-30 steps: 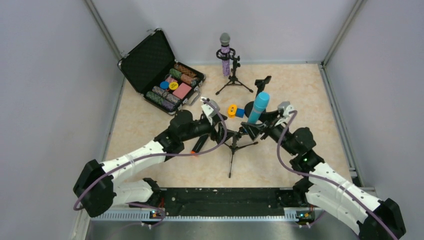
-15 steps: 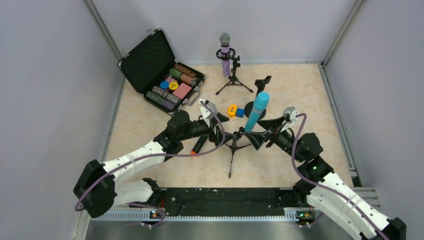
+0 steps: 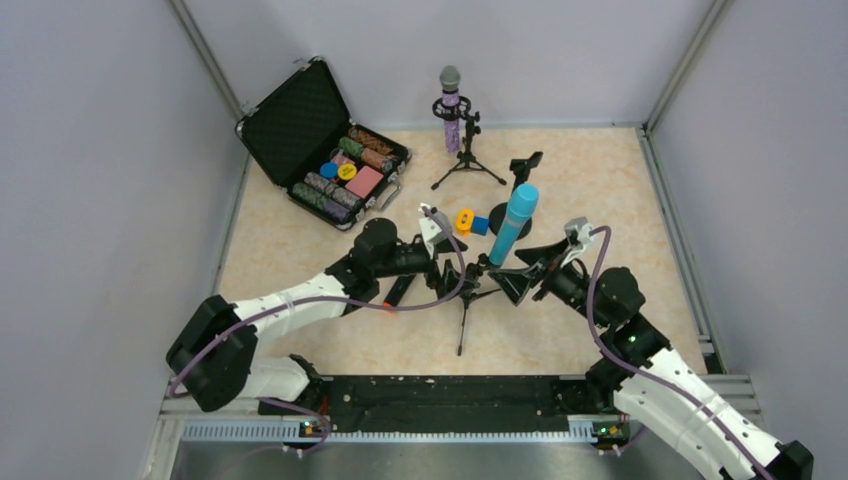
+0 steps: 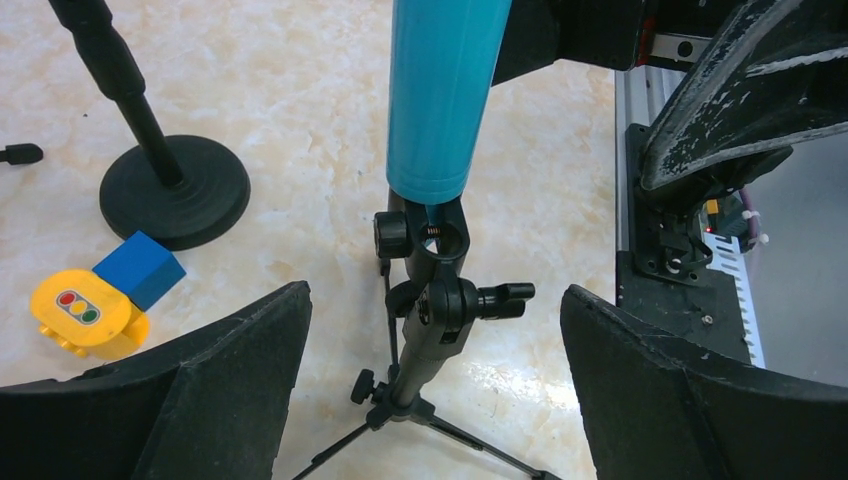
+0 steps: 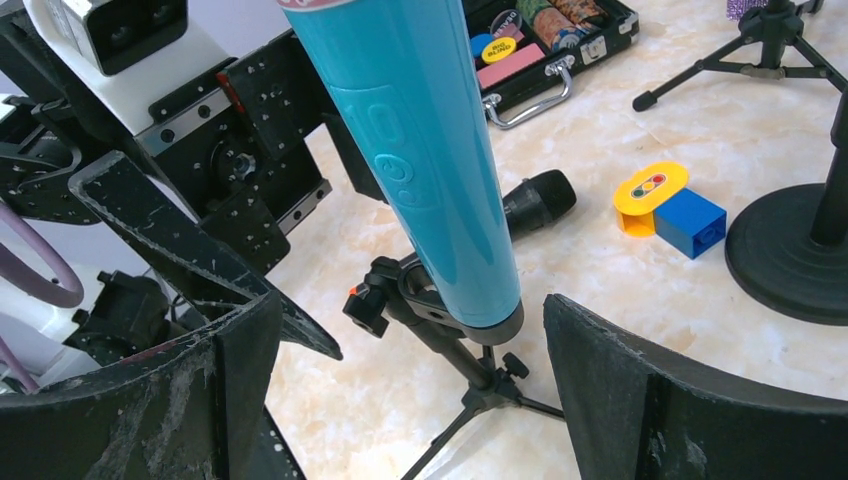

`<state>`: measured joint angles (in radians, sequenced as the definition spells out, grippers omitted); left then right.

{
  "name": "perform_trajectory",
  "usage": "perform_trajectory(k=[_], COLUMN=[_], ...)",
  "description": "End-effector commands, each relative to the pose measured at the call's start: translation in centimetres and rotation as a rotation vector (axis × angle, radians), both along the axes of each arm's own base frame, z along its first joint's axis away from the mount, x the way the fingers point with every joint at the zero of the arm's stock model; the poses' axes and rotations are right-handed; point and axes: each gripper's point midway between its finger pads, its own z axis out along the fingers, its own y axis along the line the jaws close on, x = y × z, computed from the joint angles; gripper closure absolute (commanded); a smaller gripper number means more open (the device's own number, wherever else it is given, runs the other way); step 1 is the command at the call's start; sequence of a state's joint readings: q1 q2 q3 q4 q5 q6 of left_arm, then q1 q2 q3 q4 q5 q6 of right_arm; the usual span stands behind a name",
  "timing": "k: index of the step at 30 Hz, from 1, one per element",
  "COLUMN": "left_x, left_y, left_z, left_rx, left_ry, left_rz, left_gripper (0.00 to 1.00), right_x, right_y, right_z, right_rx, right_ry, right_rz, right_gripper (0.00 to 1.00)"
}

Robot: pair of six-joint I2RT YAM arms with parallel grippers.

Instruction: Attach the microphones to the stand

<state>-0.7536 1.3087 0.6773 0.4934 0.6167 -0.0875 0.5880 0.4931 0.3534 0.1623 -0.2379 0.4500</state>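
Observation:
The light-blue microphone (image 3: 514,220) stands tilted in the clip of the near tripod stand (image 3: 467,296), free of both grippers. My left gripper (image 3: 455,268) is open just left of that stand, its jaws wide on either side of the stand's pole (image 4: 428,335) without touching it. My right gripper (image 3: 521,271) is open just right of it, with the blue microphone (image 5: 430,170) between its spread jaws but untouched. The purple microphone (image 3: 451,108) sits upright in the far tripod stand (image 3: 466,163). The black microphone with the orange end (image 3: 398,291) lies on the table under my left arm.
An open black case (image 3: 300,118) of coloured chips sits at the back left. A round-base stand (image 3: 511,198) with a bare clip stands behind the blue microphone, with a yellow and blue toy block (image 3: 469,222) beside it. Grey walls enclose the table.
My right gripper has let go of the light-blue microphone, opened wide and drawn back. My left gripper has opened wider and moved in closer to the stand.

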Motion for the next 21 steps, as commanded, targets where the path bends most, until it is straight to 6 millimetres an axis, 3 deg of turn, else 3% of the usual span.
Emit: perform_trajectory(k=[1, 8, 21], left_x=[0.4, 1.2, 2.4], left_y=[-1.4, -2.6, -2.9], left_z=[2.7, 1.7, -0.5], left_rx=[-0.053, -0.025, 0.066], left_ry=[-0.102, -0.099, -0.090], left_rz=[-0.035, -0.036, -0.015], left_gripper=[0.01, 0.02, 0.23], right_x=[-0.2, -0.2, -0.2], right_y=[-0.1, -0.4, -0.4], right_z=[0.6, 0.4, 0.2], right_rx=[0.013, 0.010, 0.003], right_ry=[-0.008, -0.002, -0.001], right_rz=[0.000, -0.013, -0.018], right_gripper=[0.01, 0.01, 0.01])
